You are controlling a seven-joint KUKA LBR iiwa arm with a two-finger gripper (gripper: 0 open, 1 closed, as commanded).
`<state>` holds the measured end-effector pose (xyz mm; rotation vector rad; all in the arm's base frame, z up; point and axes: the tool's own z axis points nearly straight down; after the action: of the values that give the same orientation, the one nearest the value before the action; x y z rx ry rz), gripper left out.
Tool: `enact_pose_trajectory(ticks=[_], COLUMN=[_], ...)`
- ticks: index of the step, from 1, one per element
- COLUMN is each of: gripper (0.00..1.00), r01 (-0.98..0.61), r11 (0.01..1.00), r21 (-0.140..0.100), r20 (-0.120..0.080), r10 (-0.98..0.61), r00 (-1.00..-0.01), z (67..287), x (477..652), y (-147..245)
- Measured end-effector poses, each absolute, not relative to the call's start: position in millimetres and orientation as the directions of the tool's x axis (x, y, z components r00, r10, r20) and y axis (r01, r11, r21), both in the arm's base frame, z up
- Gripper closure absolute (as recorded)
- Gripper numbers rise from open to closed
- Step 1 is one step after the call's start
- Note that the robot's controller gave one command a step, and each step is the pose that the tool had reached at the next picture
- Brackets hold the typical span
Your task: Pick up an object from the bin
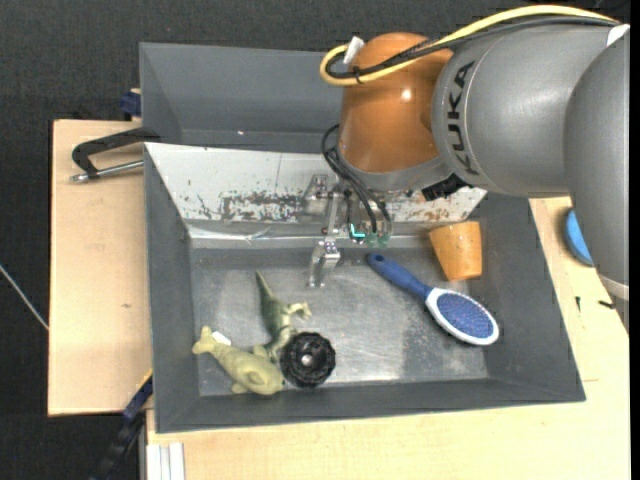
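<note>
The robot arm's gripper [323,265] hangs low over the back half of the grey metal bin [165,268], close to the rear wall and above bare floor. From here I cannot tell how wide it is open, and nothing is seen in its grasp. Just to its right lies a blue brush [440,303], its handle end nearest the tool. Beyond the brush, an orange cup [457,251] sits near the back wall. Toward the front left, a green toy dinosaur [275,311], a pale yellow toy whale [243,366] and a black wheel [306,358] lie bunched together.
</note>
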<state>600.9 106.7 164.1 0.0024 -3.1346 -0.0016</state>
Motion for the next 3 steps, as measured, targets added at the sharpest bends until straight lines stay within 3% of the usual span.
enact_pose_trajectory(ticks=[1, 2, 3], gripper=[0.00, 0.00, 0.00], r01=[-0.336, -0.785, -0.981], r11=[0.942, 0.619, 0.196], r21=[-0.003, -0.004, -0.006], r20=[-0.020, -0.008, -0.006], r10=[-0.336, -0.785, -0.981], r00=[-0.942, -0.619, -0.196], z=[91.2, 101.6, 131.7], x=[561.1, 562.6, 558.5], y=[149.8, 137.2, 141.8])
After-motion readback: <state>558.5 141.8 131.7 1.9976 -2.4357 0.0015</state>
